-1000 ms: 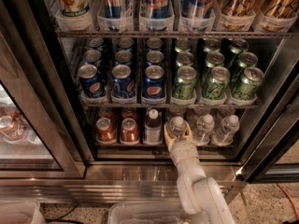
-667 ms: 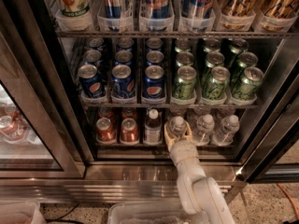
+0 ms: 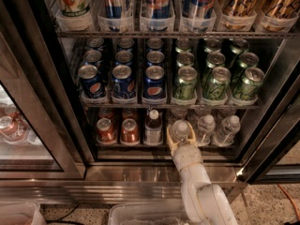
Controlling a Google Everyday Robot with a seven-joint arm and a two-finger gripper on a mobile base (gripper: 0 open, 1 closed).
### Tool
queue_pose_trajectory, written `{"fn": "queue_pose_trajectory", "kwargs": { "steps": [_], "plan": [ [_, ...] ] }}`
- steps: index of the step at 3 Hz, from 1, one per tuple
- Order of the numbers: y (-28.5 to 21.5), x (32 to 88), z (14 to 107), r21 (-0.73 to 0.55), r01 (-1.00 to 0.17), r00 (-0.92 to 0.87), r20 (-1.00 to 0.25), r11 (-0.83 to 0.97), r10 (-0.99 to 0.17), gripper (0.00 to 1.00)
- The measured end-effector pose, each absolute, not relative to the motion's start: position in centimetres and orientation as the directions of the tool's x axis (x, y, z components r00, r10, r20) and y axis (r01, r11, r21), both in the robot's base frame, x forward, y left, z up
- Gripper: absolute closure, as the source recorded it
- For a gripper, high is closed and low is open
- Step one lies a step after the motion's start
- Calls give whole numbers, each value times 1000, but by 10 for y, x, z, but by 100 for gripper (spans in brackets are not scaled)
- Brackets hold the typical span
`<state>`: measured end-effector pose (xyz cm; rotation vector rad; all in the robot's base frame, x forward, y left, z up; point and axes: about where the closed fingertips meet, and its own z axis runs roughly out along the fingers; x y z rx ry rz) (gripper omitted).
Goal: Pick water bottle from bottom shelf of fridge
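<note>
The gripper (image 3: pixel 181 138) sits just right of the brown bottle (image 3: pixel 152 126) in the fridge (image 3: pixel 131 173). Its fingers are closed narrowly on the water bottle (image 3: pixel 180 128), front of the bottom shelf (image 3: pixel 136 147). You should draw straight out, low, without brushing the brown bottle.

Brand marks on the cans; little else can be read.
The blue cans (image 3: pixel 123 86) on the middle rack carry the round red, white and blue Pepsi mark. A tall blue-and-silver can (image 3: pixel 157 1) on the rack above shows red lettering that looks like Red Bull, though it is dim. The green cans (image 3: pixel 185 84) to the right bear pale lettering I cannot read. Labels on the bottom shelf (image 3: pixel 140 146) are unreadable, including the water bottle (image 3: pixel 180 125) where the gripper (image 3: pixel 181 134) sits, near the front.
</note>
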<state>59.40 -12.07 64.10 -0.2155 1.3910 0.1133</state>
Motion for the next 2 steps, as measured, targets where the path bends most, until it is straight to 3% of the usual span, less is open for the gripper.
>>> {"fn": "queue_pose_trajectory", "kwargs": {
  "steps": [2],
  "plan": [
    [-117, 567, 660, -133, -230, 258, -964, 964, -71, 100]
  ]
}}
